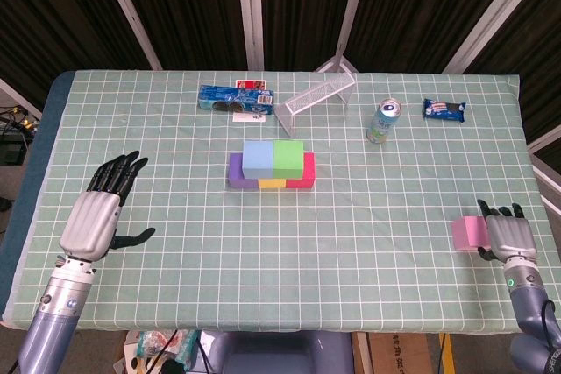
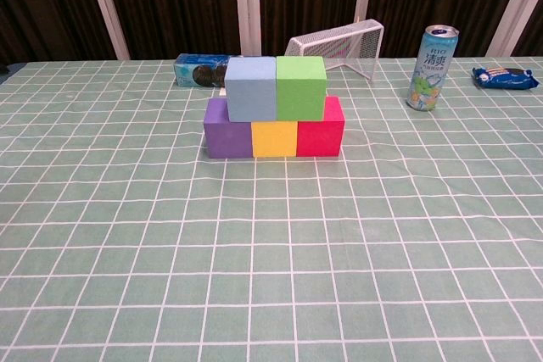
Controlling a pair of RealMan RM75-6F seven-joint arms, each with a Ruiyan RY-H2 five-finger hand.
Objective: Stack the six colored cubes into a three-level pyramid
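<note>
A: Right hand [image 1: 509,236], lower right of frame: holding anything?

B: Can't tell, fingers curled right against the pink cube [image 1: 468,233], on its right. Left hand [image 1: 95,216] spread, empty, lower left. Stack [image 1: 273,165] sits mid-frame.

So colour rundown: the table [image 1: 175,286] has a mint green cloth with a white grid pattern all over. Mid-table the stack goes purple cube [image 2: 227,128], yellow cube [image 2: 274,138] and red cube [image 2: 321,130] along the bottom, light blue cube [image 2: 250,88] and green cube [image 2: 301,87] on top. A pink cube [image 1: 467,233] sits over by the right edge. Along the far edge there's a blue cookie pack [image 1: 226,99] with a red-and-white card box [image 1: 252,86] behind it, a white wire basket [image 1: 317,94], a drink can [image 2: 432,68] in pale green and white with blue lettering, and a dark blue snack wrapper [image 1: 443,109]. Both hands, the left hand [image 1: 98,215] and right hand [image 1: 506,235], are silver-backed with black fingers.
</note>
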